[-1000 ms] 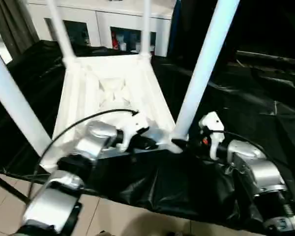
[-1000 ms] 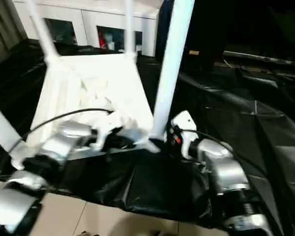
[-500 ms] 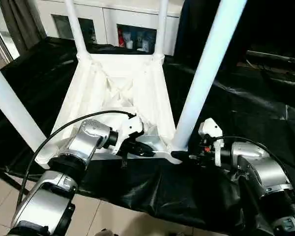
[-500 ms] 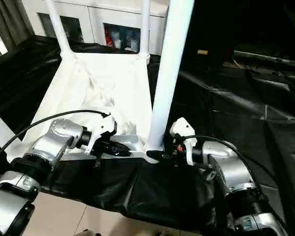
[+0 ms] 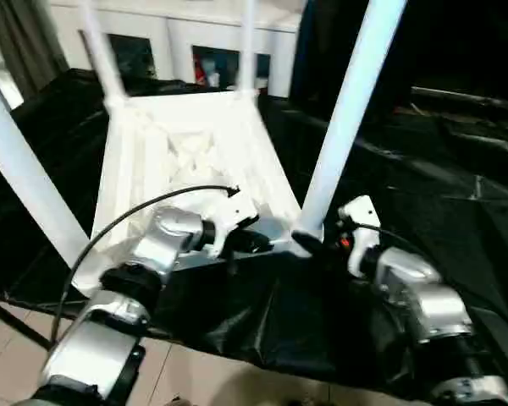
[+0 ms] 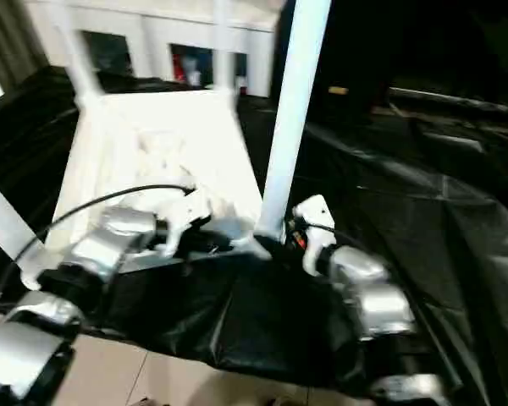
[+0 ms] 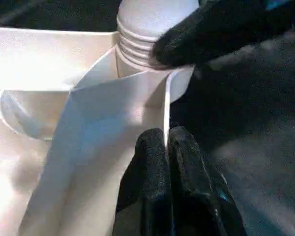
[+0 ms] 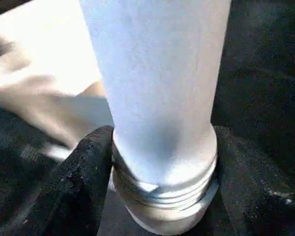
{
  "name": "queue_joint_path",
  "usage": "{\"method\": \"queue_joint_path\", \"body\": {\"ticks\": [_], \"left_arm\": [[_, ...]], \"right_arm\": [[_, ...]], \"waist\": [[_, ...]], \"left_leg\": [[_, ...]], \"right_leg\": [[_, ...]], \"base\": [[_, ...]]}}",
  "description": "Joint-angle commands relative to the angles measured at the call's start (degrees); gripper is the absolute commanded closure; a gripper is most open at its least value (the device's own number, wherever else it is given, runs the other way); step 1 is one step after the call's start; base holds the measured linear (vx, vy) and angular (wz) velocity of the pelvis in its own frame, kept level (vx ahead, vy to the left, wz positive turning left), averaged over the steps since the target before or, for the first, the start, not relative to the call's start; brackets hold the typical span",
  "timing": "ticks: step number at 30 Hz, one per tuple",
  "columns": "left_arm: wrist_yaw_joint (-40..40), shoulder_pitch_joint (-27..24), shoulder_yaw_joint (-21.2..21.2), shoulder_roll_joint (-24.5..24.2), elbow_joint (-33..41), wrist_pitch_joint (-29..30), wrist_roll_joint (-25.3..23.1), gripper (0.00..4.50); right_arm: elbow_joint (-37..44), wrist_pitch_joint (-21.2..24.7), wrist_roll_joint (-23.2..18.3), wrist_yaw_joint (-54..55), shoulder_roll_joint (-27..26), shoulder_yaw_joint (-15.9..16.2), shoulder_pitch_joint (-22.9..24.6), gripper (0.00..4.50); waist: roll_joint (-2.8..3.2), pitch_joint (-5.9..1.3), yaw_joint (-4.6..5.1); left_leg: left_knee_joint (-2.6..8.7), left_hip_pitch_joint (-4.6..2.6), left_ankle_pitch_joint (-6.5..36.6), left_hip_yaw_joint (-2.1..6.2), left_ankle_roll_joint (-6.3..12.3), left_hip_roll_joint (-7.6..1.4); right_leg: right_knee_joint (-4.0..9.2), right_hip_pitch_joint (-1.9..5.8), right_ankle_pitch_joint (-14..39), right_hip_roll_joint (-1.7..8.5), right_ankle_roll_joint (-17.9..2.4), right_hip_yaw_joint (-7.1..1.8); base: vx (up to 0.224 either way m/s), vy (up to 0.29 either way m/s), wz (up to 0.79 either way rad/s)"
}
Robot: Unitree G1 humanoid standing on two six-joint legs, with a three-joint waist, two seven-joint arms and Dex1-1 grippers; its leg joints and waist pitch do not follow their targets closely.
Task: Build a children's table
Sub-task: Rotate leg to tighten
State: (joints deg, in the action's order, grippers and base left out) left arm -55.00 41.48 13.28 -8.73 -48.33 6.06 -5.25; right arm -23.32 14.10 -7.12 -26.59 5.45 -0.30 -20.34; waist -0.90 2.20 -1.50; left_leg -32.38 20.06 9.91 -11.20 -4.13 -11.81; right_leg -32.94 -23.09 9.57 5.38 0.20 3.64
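Black-draped counter (image 5: 457, 194): right gripper (image 8: 157, 196) jaws now straddle the near leg (image 5: 343, 127) base, left gripper (image 7: 168, 162) pinching tabletop (image 5: 186, 152) rim, fourth leg seating.

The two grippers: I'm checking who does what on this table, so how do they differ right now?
The left gripper is shut, pinching the thin rim of the upturned table top; the right gripper stands wide, one finger on each side of the near right leg at its threaded base. The left reaches along the near edge; the right comes from the outer side. Both work at the same corner.
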Motion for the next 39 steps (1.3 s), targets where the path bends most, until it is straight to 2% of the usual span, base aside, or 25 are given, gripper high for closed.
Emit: {"method": "queue_joint_path", "body": {"ticks": [1, 3, 4, 5, 6, 7, 8, 12, 13, 15, 16, 17, 20, 21, 23, 24, 25, 26, 29, 33, 34, 36, 39], "left_arm": [[2.29, 0.04, 1.51, 5.95, 0.04, 0.40, 1.38, 4.50], [2.88, -0.10, 1.86, 7.11, 0.26, 0.52, 1.26, 4.50], [2.90, -0.15, 1.97, 7.52, 0.33, 0.48, 1.29, 4.50], [2.91, -0.18, 2.04, 7.81, 0.41, 0.49, 1.29, 4.50], [2.79, -0.27, 2.05, 8.00, 0.53, 0.50, 1.32, 4.50], [2.59, -0.40, 2.05, 8.04, 0.67, 0.40, 1.29, 4.50], [2.72, -0.50, 2.02, 8.10, 0.73, 0.38, 1.14, 4.50], [1.91, -0.79, 1.68, 7.28, 0.71, -0.19, 1.21, 4.50], [1.35, -0.91, 1.61, 6.78, 0.69, -0.73, 1.25, 4.50], [-0.24, -1.27, 1.60, 5.69, 1.01, -1.37, 1.44, 4.50], [-0.70, -1.38, 1.61, 5.38, 1.12, -1.54, 1.49, 4.50], [-3.56, -1.84, 1.88, 3.64, 1.70, -1.84, 1.74, 4.50], [-6.28, -2.12, 2.02, 2.19, 1.95, -2.38, 1.91, 4.50], [-9.19, -2.55, 2.19, 0.55, 2.38, -3.30, 2.11, 4.50], [-12.61, -3.14, 2.43, -1.27, 3.22, -4.30, 2.57, 4.50], [-14.70, -3.48, 2.63, -2.29, 3.95, -4.06, 2.93, 4.50], [-16.02, -3.70, 2.70, -2.87, 4.43, -3.80, 3.12, 4.50], [-18.21, -3.98, 2.89, -4.08, 5.26, -3.13, 3.42, 4.50], [-20.69, -4.22, 2.98, -5.63, 6.14, -2.57, 3.70, 4.50], [-24.02, -3.71, 2.94, -7.93, 6.18, -2.06, 4.15, 4.50], [-24.20, -3.65, 2.91, -8.06, 6.04, -2.20, 4.09, 4.50], [-23.31, -3.41, 2.72, -8.19, 5.74, -2.65, 3.85, 4.50], [-22.16, -3.32, 2.32, -7.90, 5.82, -2.62, 4.08, 4.50]], "right_arm": [[-3.99, 1.12, 1.15, 6.06, -4.40, 2.23, -0.43, 1.76], [-4.08, 0.46, 1.84, 8.00, -6.08, 2.55, -0.87, 1.76], [-3.98, 0.41, 2.04, 8.04, -6.71, 2.88, -0.98, 1.76], [-3.85, 0.44, 2.15, 8.00, -7.12, 3.08, -1.02, 1.76], [-3.57, -0.72, 3.09, 8.03, -7.20, 3.87, -1.00, 1.76], [-3.17, -2.46, 4.00, 7.29, -6.83, 4.85, -0.94, 1.76], [-3.08, -3.05, 4.22, 7.06, -6.75, 5.04, -0.87, 1.20], [-2.12, -2.73, 2.94, 4.84, -5.07, 4.01, -0.63, 0.97], [-1.26, -2.77, 2.84, 3.02, -3.73, 4.40, -0.39, 0.84], [0.33, -2.52, 1.95, -1.44, -1.24, 4.91, 0.08, 0.84], [0.70, -2.43, 1.68, -2.70, -0.62, 4.99, 0.20, 0.84], [1.78, -2.69, 0.92, -8.95, 2.84, 5.50, 0.47, 0.84], [2.34, -3.38, 0.31, -14.20, 5.78, 5.92, 0.56, 0.84], [3.10, -3.42, -0.75, -19.35, 8.60, 6.19, 0.71, 0.84], [3.54, -3.58, -1.64, -23.80, 11.27, 6.55, 0.72, 0.84], [3.67, -3.16, -2.25, -26.02, 12.50, 6.77, 0.67, 0.84], [3.73, -2.86, -2.60, -27.37, 13.20, 6.94, 0.62, 0.84], [3.98, -2.39, -3.23, -29.50, 14.19, 7.09, 0.55, 0.84], [4.24, -1.83, -4.02, -32.64, 15.44, 7.30, 0.40, 0.84], [3.94, -2.28, -3.68, -37.92, 17.83, 9.30, 0.48, 0.84], [3.54, -2.84, -3.32, -38.17, 18.13, 9.66, 0.41, 0.99], [2.72, -3.45, -2.95, -37.50, 17.81, 9.82, 0.23, 1.20], [2.88, -3.08, -3.55, -36.87, 17.00, 9.58, 0.26, 1.42]], "waist": [[0.06, -2.33, 0.30], [0.05, -2.33, 0.42], [0.39, -2.32, 0.42], [0.45, -2.27, 0.56], [0.81, -2.31, 0.57], [0.86, -2.36, 0.76], [1.01, -2.49, 0.91], [1.15, -2.67, 1.15], [0.90, -2.70, 1.10], [1.06, -2.75, 0.95], [0.78, -2.85, 0.82], [0.84, -2.90, 0.70], [0.48, -3.01, 0.18], [0.09, -3.06, 0.00], [0.15, -3.04, -0.78], [0.05, -3.01, -0.82], [-0.01, -3.06, -1.05], [-0.08, -3.15, -1.16], [0.40, -3.22, -1.95], [0.42, -3.45, -2.27], [0.46, -3.38, -2.30], [0.05, -3.32, -2.34], [0.26, -3.24, -2.43]], "left_leg": [[4.20, -0.30, 23.16, 1.39, -0.79, -0.82], [4.09, -0.70, 24.36, 1.30, -0.28, -0.71], [4.15, -0.66, 24.54, 1.35, 0.01, -0.64], [4.22, -0.54, 25.00, 1.33, 0.22, -0.64], [4.26, -0.59, 25.26, 1.37, 0.12, -0.66], [4.32, -0.53, 25.55, 1.39, 0.09, -0.67], [4.42, -0.40, 25.19, 1.40, 0.27, -0.74], [4.32, -0.36, 24.03, 1.04, 1.09, -0.85], [4.25, -0.34, 23.46, 0.90, 1.43, -0.88], [4.20, -0.16, 21.92, 0.79, 1.87, -0.96], [4.10, -0.07, 21.30, 0.75, 2.51, -0.95], [3.98, -0.05, 20.44, 0.61, 3.01, -0.97], [3.64, 0.16, 17.53, 0.41, 4.49, -0.96], [3.55, 0.19, 16.72, 0.30, 4.78, -1.04], [3.44, 0.20, 15.78, 0.33, 5.13, -1.19], [3.42, 0.08, 15.50, 0.18, 5.17, -1.30], [3.39, -0.04, 15.30, 0.23, 5.08, -1.37], [3.39, 0.22, 14.34, 0.18, 5.22, -1.38], [3.43, 0.16, 12.31, 0.18, 4.95, -1.76], [3.19, 0.14, 11.54, 0.05, 4.81, -1.76], [3.15, 0.33, 11.07, 0.07, 4.98, -1.69], [3.10, 0.35, 11.69, -0.01, 4.88, -1.63], [3.21, 0.26, 12.52, 0.11, 3.93, -1.61]], "right_leg": [[5.88, 1.46, 33.03, 2.57, -5.18, -1.26], [6.25, 1.09, 33.30, 2.42, -4.88, -1.26], [6.27, 1.15, 32.98, 2.41, -4.91, -1.25], [6.34, 1.13, 32.73, 2.30, -4.82, -1.24], [6.33, 1.12, 32.35, 2.30, -4.88, -1.26], [6.27, 1.23, 31.34, 2.25, -5.03, -1.21], [6.10, 1.45, 29.61, 2.26, -5.59, -1.24], [5.68, 1.54, 24.37, 2.09, -8.14, -1.55], [5.57, 1.60, 23.14, 2.06, -8.81, -1.63], [5.26, 1.85, 20.94, 2.15, -9.58, -1.78], [5.17, 2.15, 20.65, 2.19, -9.82, -1.73], [5.13, 2.11, 20.14, 2.28, -10.10, -1.84], [4.86, 2.33, 19.09, 2.47, -10.73, -1.90], [4.83, 2.30, 19.22, 2.50, -10.89, -1.92], [4.55, 2.35, 19.33, 2.65, -10.89, -2.04], [4.43, 2.06, 18.44, 2.50, -11.22, -2.14], [4.26, 2.19, 18.00, 2.55, -11.49, -2.11], [3.93, 2.36, 16.76, 2.52, -11.94, -2.08], [3.23, 2.39, 12.83, 2.36, -13.20, -1.96], [2.56, 2.47, 8.26, 2.28, -14.81, -1.93], [2.48, 2.59, 7.54, 2.35, -14.98, -1.92], [2.67, 2.59, 8.76, 2.55, -14.76, -1.95], [2.96, 2.56, 12.08, 2.70, -13.71, -2.00]], "base": [[0.000, 0.000, 0.00], [0.000, 0.000, 0.00], [0.000, 0.000, 0.00], [0.000, 0.000, 0.00], [0.000, 0.000, 0.00], [0.000, 0.000, 0.00], [0.000, 0.000, 0.00], [0.000, 0.000, 0.00], [0.000, 0.000, 0.00], [0.000, 0.000, 0.00], [0.000, 0.000, 0.00], [0.000, 0.000, 0.00], [0.000, 0.000, 0.00], [0.000, 0.000, 0.00], [0.000, 0.000, 0.00], [0.000, 0.000, 0.00], [0.000, 0.000, 0.00], [0.000, 0.000, 0.00], [0.000, 0.000, 0.00], [0.000, 0.000, 0.00], [0.000, 0.000, 0.00], [0.000, 0.000, 0.00], [0.000, 0.000, 0.00]]}}
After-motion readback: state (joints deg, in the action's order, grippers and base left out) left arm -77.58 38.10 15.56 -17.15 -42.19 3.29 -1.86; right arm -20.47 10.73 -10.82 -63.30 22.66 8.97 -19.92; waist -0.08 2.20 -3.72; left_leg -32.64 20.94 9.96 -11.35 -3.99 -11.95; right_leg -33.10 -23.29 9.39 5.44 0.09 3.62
